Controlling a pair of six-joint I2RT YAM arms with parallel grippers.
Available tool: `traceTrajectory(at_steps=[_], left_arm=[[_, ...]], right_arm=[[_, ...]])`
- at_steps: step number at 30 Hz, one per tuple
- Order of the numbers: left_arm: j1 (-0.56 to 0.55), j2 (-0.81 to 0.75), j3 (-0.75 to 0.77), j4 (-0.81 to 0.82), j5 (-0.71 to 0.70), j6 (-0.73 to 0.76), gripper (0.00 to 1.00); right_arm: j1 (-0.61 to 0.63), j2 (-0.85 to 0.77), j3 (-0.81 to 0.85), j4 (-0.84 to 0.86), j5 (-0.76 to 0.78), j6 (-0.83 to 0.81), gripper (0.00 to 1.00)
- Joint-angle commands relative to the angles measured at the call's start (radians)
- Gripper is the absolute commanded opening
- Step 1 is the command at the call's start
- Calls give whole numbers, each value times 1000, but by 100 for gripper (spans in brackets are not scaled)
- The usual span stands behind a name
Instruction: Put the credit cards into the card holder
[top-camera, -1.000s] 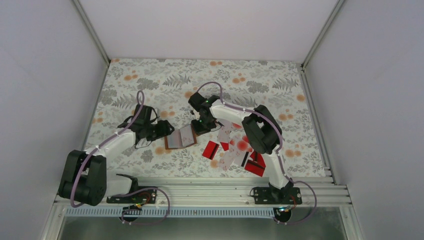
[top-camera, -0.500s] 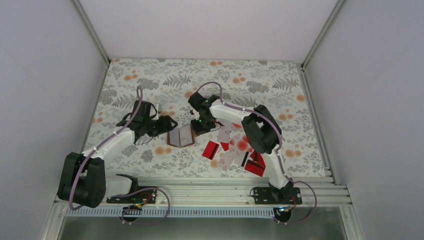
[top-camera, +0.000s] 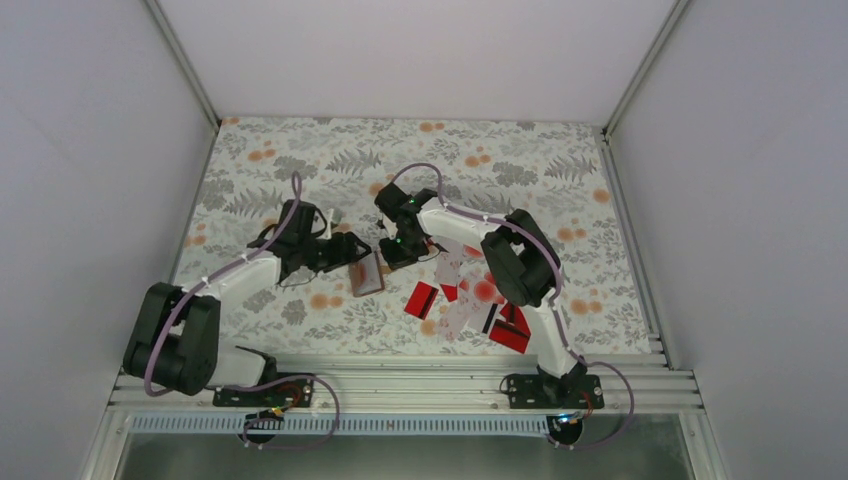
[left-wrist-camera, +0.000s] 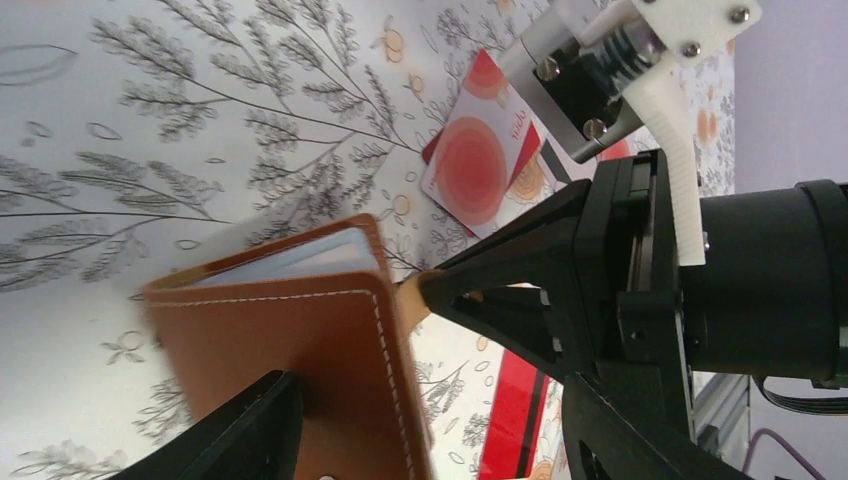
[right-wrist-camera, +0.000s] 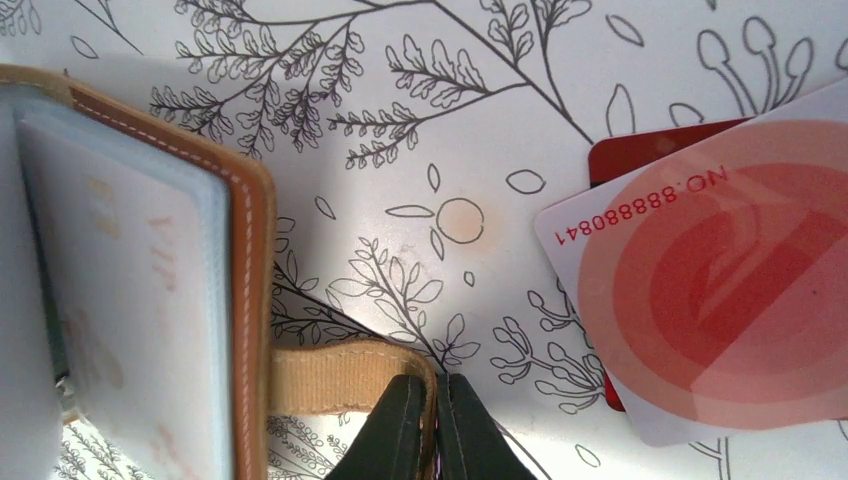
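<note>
The brown card holder (top-camera: 367, 273) stands partly folded at mid-table, pale inner pockets showing (right-wrist-camera: 120, 280). My right gripper (right-wrist-camera: 435, 425) is shut on its tan strap (right-wrist-camera: 340, 375); the same pinch appears in the left wrist view (left-wrist-camera: 430, 292). My left gripper (left-wrist-camera: 430, 440) is open, straddling the holder's brown cover (left-wrist-camera: 290, 350), which rests close to the left finger (left-wrist-camera: 240, 425). The credit cards (top-camera: 470, 295) lie scattered to the right: a white one with red blotches (right-wrist-camera: 720, 280) over a red one (right-wrist-camera: 640, 150), and a striped red one (left-wrist-camera: 515, 420).
A floral cloth (top-camera: 480, 170) covers the table. More red cards (top-camera: 511, 330) lie near the right arm's base. A metal rail (top-camera: 400, 365) runs along the near edge, and white walls enclose the table on three sides.
My left arm has swung right up to the holder. The holder, lying open flat a second ago, now stands folded up and narrow. The right gripper has stayed put on the strap.
</note>
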Motion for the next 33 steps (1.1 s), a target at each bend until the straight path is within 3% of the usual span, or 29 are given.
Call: traceTrajectory(at_steps=[1,9,23,29,33], left_arm=[[-34,42,32,80,55,-32,65],[-64,67,62,54,31,-44,66],[0,-89,107,-293,-229,45,48],[12,-189,166,-541,-435,-20,45],[12,-226,101,-575,-423,-43,40]], right_arm=[[2,44,7,12,-10,-13,4],[1,41,19,13,-18,-16,4],[-4,38,13,22,-52,-18,4],[-6,37,-1,26,-58,-19,4],[-5,39,-2,25,-65,-22,4]])
